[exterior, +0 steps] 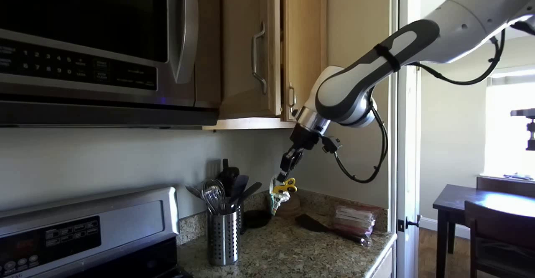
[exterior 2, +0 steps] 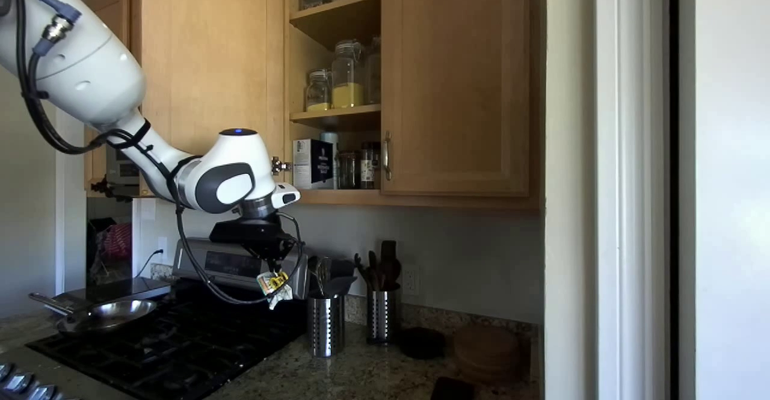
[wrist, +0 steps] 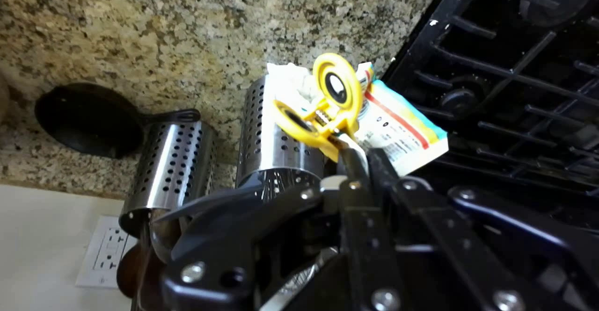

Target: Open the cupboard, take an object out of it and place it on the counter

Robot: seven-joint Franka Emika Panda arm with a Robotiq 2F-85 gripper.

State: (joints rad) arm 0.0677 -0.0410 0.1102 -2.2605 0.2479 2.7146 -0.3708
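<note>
My gripper (wrist: 366,156) is shut on a small white packet (wrist: 398,124) with a coloured stripe and a yellow clip (wrist: 337,89). The fingertips pinch a thin white part beside the clip. In both exterior views the packet (exterior: 279,196) (exterior 2: 275,292) hangs below the gripper (exterior: 283,177) (exterior 2: 274,266), in the air near the utensil holders. The cupboard (exterior 2: 457,81) has its left door (exterior 2: 210,57) swung open; jars, bottles and a box show on its shelves. Its right door is shut. The granite counter (exterior: 284,253) lies below; it also shows in the wrist view (wrist: 187,35).
Steel utensil holders (exterior 2: 326,328) (exterior 2: 384,316) stand at the stove's side. A small black skillet (wrist: 89,119) and round boards (exterior 2: 486,352) are at the back. A spatula (exterior: 311,223) and plastic-wrapped bundle (exterior: 353,221) lie on the counter. The microwave (exterior: 83,48) hangs above the stove (exterior 2: 168,346).
</note>
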